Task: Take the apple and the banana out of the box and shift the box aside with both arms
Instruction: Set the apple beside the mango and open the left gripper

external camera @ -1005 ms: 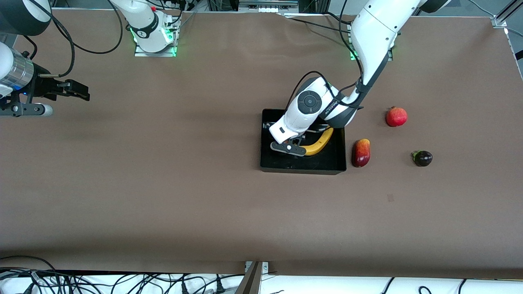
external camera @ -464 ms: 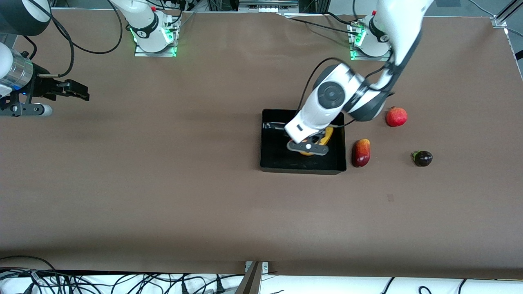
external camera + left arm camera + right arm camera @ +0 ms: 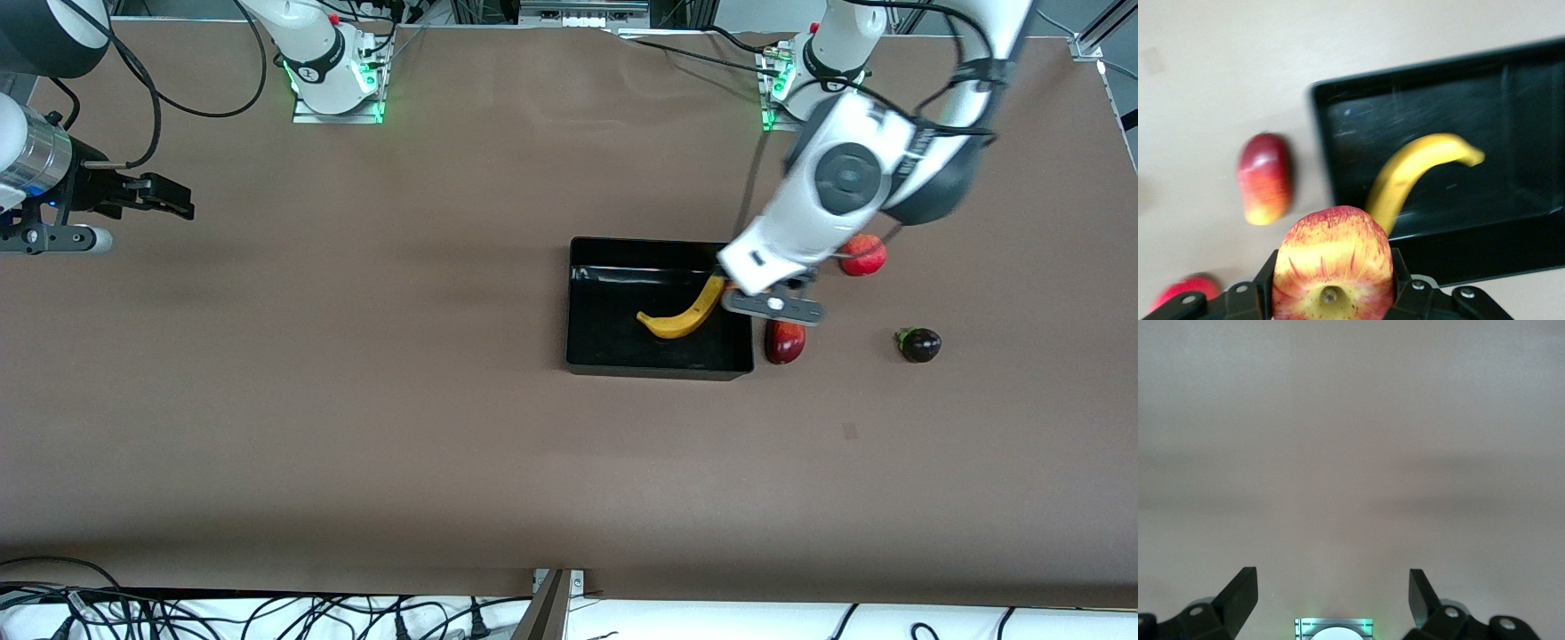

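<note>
The black box [image 3: 587,356] stands mid-table with the yellow banana [image 3: 685,313] lying inside it. In the left wrist view the banana [image 3: 1405,177] curves across the box floor near its wall [image 3: 1321,133]. My left gripper [image 3: 772,304] hangs over the box's wall at the left arm's end, shut on the red-and-yellow apple [image 3: 1333,257]. The black fingers [image 3: 1268,283] press both of the apple's sides. In the front view the hand hides the apple. My right gripper [image 3: 169,197] waits open and empty at the right arm's end of the table.
A dark-red mango [image 3: 785,342] lies beside the box toward the left arm's end, partly under the left hand. A red pomegranate [image 3: 867,258] sits farther from the front camera. A dark purple fruit [image 3: 920,344] lies closer to the table's end.
The left arm has swung from over the box's inside toward the left arm's end, uncovering the banana. It now hangs over the box's wall and the mango. The right arm has not moved.
</note>
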Controlling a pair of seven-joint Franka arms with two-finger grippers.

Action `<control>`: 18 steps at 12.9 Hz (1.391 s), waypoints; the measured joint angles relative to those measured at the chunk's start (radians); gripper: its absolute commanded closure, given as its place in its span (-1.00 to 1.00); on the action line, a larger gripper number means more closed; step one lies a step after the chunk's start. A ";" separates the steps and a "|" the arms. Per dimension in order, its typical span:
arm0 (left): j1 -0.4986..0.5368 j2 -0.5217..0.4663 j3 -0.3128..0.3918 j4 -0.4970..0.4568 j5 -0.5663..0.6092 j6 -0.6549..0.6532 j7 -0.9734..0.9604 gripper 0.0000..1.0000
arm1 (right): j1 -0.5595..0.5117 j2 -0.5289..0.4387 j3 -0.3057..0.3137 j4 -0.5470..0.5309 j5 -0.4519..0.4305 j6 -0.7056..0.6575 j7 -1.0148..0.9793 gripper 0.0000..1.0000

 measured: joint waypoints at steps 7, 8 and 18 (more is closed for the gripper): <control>0.166 0.025 0.111 -0.264 0.022 0.332 0.399 1.00 | 0.000 0.000 0.000 0.000 0.000 0.000 0.000 -1.00; 0.175 0.051 0.144 -0.288 0.038 0.390 0.450 1.00 | 0.000 0.000 0.000 0.000 0.000 0.000 0.000 -1.00; 0.188 0.166 0.170 -0.296 0.046 0.466 0.511 -1.00 | 0.000 0.000 -0.001 0.000 0.000 0.000 0.000 -1.00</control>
